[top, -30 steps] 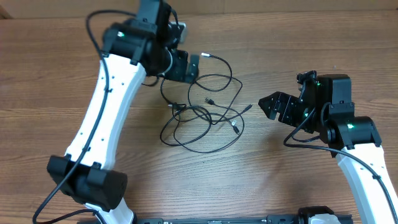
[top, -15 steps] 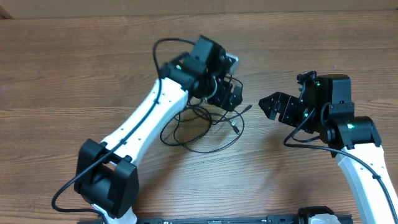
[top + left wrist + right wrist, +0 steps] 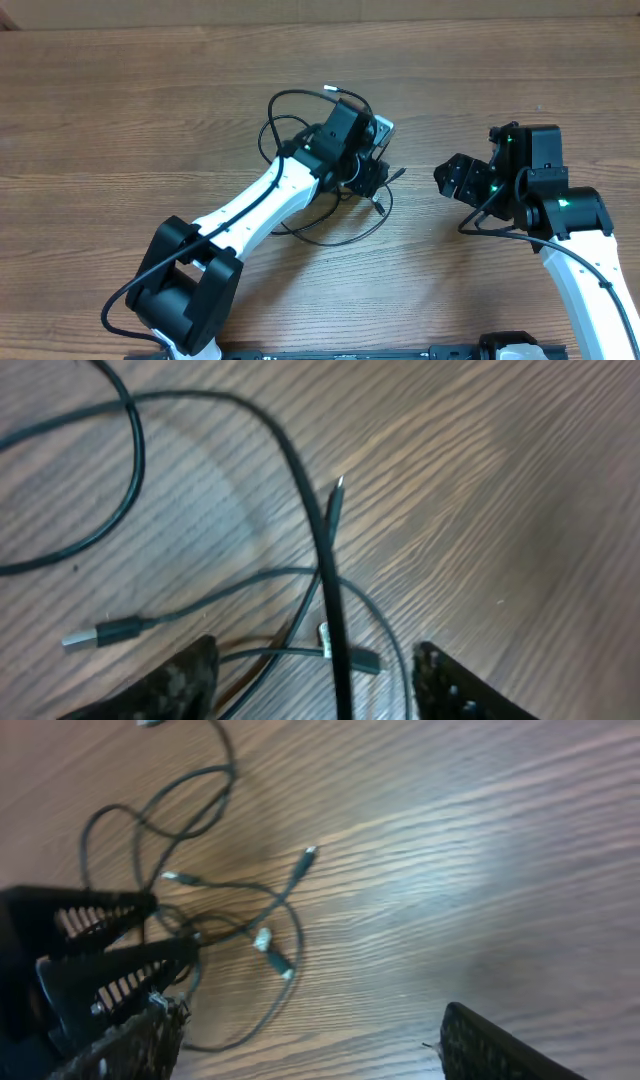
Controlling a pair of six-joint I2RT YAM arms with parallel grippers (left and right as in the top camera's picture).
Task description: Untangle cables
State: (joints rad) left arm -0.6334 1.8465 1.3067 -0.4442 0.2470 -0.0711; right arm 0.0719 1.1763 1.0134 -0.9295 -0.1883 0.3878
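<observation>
The cables [image 3: 340,243] are thin black cords lying in a loose tangle at the table's middle, with silver-tipped plugs [image 3: 381,206] at their ends. My left gripper [image 3: 372,176] hovers over the tangle's right side. In the left wrist view it [image 3: 315,685] is open, and one black cord [image 3: 322,550] runs between its fingers over a small plug [image 3: 345,656]. A USB plug [image 3: 100,632] lies to the left. My right gripper [image 3: 448,177] is open and empty, right of the tangle. In the right wrist view it [image 3: 310,1050] faces the cables [image 3: 285,910].
The table is brown wood [image 3: 120,120]. My left arm [image 3: 270,195] lies across the tangle's left part and hides some loops. Its own thicker black wire [image 3: 285,98] arcs above the cables. A pale wall edge [image 3: 300,12] runs along the back.
My left arm has swung right and down, from the tangle's upper left to over its right side. My right gripper has drawn back slightly to the right.
</observation>
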